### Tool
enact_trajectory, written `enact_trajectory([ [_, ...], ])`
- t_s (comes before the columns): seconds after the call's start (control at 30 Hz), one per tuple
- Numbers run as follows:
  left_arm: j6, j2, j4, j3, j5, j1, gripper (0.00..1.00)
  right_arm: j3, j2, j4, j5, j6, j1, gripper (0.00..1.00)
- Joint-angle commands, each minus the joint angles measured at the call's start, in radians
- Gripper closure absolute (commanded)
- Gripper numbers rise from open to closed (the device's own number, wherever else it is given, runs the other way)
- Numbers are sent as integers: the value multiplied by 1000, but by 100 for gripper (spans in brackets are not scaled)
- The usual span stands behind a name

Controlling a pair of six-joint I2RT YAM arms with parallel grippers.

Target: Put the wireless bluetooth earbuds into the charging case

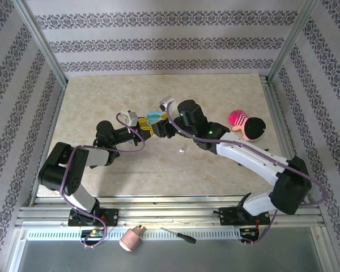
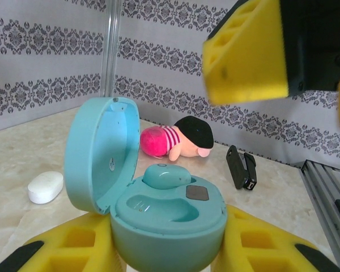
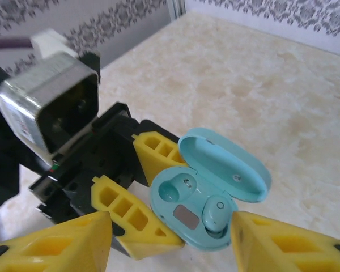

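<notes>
Top external view shows the counter [image 1: 158, 178] with both arms reaching to its middle, where they meet. The left arm [image 1: 62, 170] and the right arm [image 1: 249, 156] come from opposite sides, I think so that one can hold while the other works. Well apart, toward the right edge, lies a plush toy [image 1: 246, 124] that has no part in this job.

From the left wrist view, the left fingers [image 2: 62, 249] are closed on the body of the turquoise charging case [image 2: 170, 226], one on each side. This keeps the case upright and steady. Its lid [image 2: 96, 153] stands open and leans away, so both sockets are free from above.

From the right wrist view, the right fingers [image 3: 56, 243] stand well apart just above the case and hold nothing. Between them, one turquoise earbud [image 3: 216, 212] sits in its socket, and it looks properly seated to me. The empty socket [image 3: 173, 190] beside it waits for the second one.

A tiny pale speck [image 1: 182, 151] lies on the counter near the right arm. It is not the other earbud, but it is too small to tell what it is.
</notes>
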Motion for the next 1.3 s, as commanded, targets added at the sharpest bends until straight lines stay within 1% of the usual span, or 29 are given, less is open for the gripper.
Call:
enact_trajectory([
  [0.0,-18,-2,83,-9,-11,7,79,-72,-74,143,-64,74,-46,41],
  [0.13,-11,-17,81,-20,-18,31,79,-153,-111,209,-87,160,-102,41],
  [0.23,-10,-35,85,-32,-33,78,79,-226,-115,271,-72,257,-145,41],
  [0.3,-11,-38,80,-34,-36,120,79,-248,-81,284,-76,287,-162,39],
  [0.37,-13,-29,91,-32,-39,161,79,-244,-25,268,-61,270,-160,37],
  [0.47,-41,-8,135,-27,-44,226,79,-221,89,278,-52,250,-141,36],
  [0.57,-61,-2,139,-15,-52,279,80,-157,210,284,-12,212,-83,37],
  [0.73,-62,2,133,-4,-87,328,80,-13,432,302,7,160,4,40],
  [0.9,-64,-2,128,-15,-116,367,80,174,614,242,32,74,81,40],
  [1.0,-73,-11,120,-21,-123,392,80,261,697,227,32,48,106,42],
  [1.07,-66,-28,85,-24,-125,409,80,302,741,227,27,38,115,43],
  [1.27,15,-111,-62,-29,-142,430,80,409,847,191,42,-4,131,48],
])
